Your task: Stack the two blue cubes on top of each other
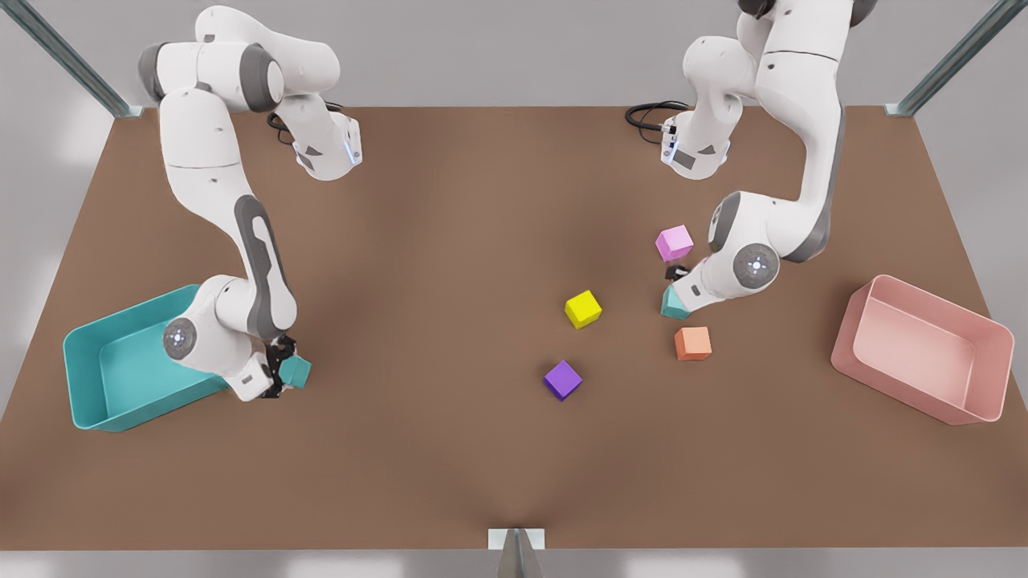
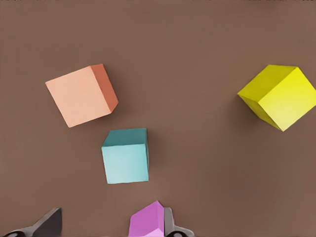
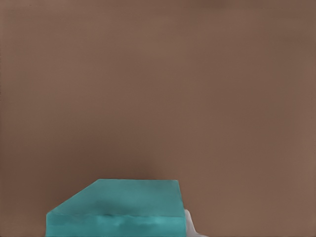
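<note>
Front view: a flat, matte brown table [image 1: 482, 449] is seen under two white, smooth-shelled arms, with pale grey walls and slanted metal struts at the far corners.

At the front view's left, the right gripper [image 1: 279, 371] is held low beside the glossy teal bin [image 1: 88, 377]. Its dark fingers are closed around the held blue cube [image 1: 296, 370]. In the right wrist view that matte turquoise block [image 3: 116, 210] is seen very near, sharp-edged, against bare brown tabletop.

At the front view's right, the left gripper [image 1: 679, 274] is brought down among the loose cubes. The free blue cube [image 1: 675, 303] is found on the table directly under it, partly covered by the wrist.

In the left wrist view the jaws are seen spread wide, with one dark finger [image 2: 49, 222] well clear of the other. The free blue cube [image 2: 126, 157] is shown sitting flat, untouched. A pink cube [image 2: 147, 221] is seen just beside one finger.

An orange cube [image 1: 692, 343] is set just beside the free blue cube, a yellow cube [image 1: 583, 309] near it, and a purple cube [image 1: 562, 380] farther forward. A rounded, glossy pink bin [image 1: 996, 377] is placed at the front view's right edge.
</note>
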Motion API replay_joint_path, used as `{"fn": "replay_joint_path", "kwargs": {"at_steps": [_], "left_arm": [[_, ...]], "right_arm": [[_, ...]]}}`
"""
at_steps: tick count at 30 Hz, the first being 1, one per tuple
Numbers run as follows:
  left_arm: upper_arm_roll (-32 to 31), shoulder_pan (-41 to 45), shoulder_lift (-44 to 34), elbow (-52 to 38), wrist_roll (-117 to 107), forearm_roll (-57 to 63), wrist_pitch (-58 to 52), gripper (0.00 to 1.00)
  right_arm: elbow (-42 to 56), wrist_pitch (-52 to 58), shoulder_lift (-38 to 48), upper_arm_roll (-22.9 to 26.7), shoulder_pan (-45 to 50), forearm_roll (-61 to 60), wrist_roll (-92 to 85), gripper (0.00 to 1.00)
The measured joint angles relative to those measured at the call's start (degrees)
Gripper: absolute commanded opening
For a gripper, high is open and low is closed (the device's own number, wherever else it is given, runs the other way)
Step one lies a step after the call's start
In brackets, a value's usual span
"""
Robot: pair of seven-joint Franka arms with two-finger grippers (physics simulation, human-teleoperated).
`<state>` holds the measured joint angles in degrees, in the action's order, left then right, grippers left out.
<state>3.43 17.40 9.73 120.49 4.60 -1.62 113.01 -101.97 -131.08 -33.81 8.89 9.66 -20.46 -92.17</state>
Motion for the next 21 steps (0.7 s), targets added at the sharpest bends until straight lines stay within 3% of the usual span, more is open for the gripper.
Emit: {"fn": "replay_joint_path", "kwargs": {"at_steps": [6, 11, 15, 21], "left_arm": [[0.0, 0.1, 1.4, 6.1, 0.5, 0.0, 8.2, 1.0], [0.0, 0.0, 3.9, 6.7, 0.8, 0.0, 14.8, 1.0], [0.1, -0.8, 5.5, 6.9, 0.5, -0.1, 17.7, 1.0], [0.1, -0.3, 7.1, 7.4, -0.7, -0.1, 19.6, 1.0]], "right_arm": [[10.4, 1.3, -4.2, 0.1, 16.2, -2.0, 7.1, 0.6], [23.8, 1.8, -12.8, 0.1, 26.5, -3.1, 17.2, 0.6], [33.4, 1.9, -19.7, -0.1, 30.5, -3.1, 26.4, 0.61], [37.7, 1.9, -24.5, 0.0, 32.9, -2.9, 38.0, 0.61]]}}
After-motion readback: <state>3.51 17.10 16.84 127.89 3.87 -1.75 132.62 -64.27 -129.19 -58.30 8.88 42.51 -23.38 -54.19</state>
